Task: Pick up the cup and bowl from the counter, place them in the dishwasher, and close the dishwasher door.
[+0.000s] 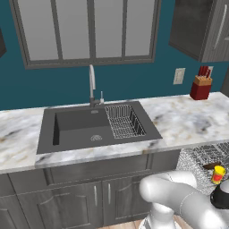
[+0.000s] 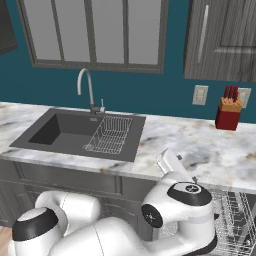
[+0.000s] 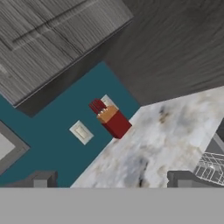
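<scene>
1. The long white-grey marble counter with brownish veins runs across both base views. I see no cup or bowl standing on it now, so I judge the picking-up part finished.
2. The dark grey sink basin sits in the counter with a small wire sink basket in its right half. Neither belongs to the job.
3. The dishwasher's silver wire-mesh rack is pulled out below the counter edge at the right of the left base view. The right base view shows it beside the arm's wrist. I read the dishwasher as open. The door itself I cannot make out, so closing it looks to be what is left.
4. The red knife block with dark handles stands against the teal wall, well apart from the rack.
5. The small shallow dark brown bowl lies in the rack. It is only a sliver there, so I hold that loosely.
6. The small yellow cup with a red band stands in the rack just beside the bowl.
7. The two-finger gripper points out over the counter toward the knife block, fingers spread wide apart and carrying nothing.
</scene>
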Robot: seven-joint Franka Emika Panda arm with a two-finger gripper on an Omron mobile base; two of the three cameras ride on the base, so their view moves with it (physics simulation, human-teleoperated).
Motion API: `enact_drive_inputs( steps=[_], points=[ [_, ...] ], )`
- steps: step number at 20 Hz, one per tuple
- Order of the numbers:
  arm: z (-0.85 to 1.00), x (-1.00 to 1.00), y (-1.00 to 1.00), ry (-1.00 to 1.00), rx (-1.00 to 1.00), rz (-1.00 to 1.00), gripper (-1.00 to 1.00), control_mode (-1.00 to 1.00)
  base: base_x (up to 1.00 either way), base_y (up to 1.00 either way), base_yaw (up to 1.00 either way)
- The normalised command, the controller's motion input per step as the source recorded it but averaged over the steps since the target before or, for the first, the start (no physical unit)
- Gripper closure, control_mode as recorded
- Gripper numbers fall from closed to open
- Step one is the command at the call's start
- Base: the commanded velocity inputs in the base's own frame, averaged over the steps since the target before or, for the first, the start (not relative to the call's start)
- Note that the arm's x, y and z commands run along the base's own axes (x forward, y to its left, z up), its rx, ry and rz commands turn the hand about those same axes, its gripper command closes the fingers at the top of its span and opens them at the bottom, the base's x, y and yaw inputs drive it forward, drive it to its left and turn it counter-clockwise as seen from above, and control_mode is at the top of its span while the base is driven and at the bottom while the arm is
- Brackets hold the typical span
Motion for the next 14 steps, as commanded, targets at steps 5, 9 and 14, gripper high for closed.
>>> enact_drive_inputs(
  steps=[5, 9, 14],
  points=[
    [0.09, -0.70, -0.34, 0.08, 0.00, 0.26, -1.00, -1.00, 0.00, 0.00, 0.00],
    [0.11, -0.71, -0.35, 0.08, 0.00, 0.27, -1.00, -1.00, 0.00, 0.00, 0.00],
    [0.10, -0.84, -0.35, 0.05, 0.00, 0.30, -1.00, -1.00, 0.00, 0.00, 0.00]
  ],
)
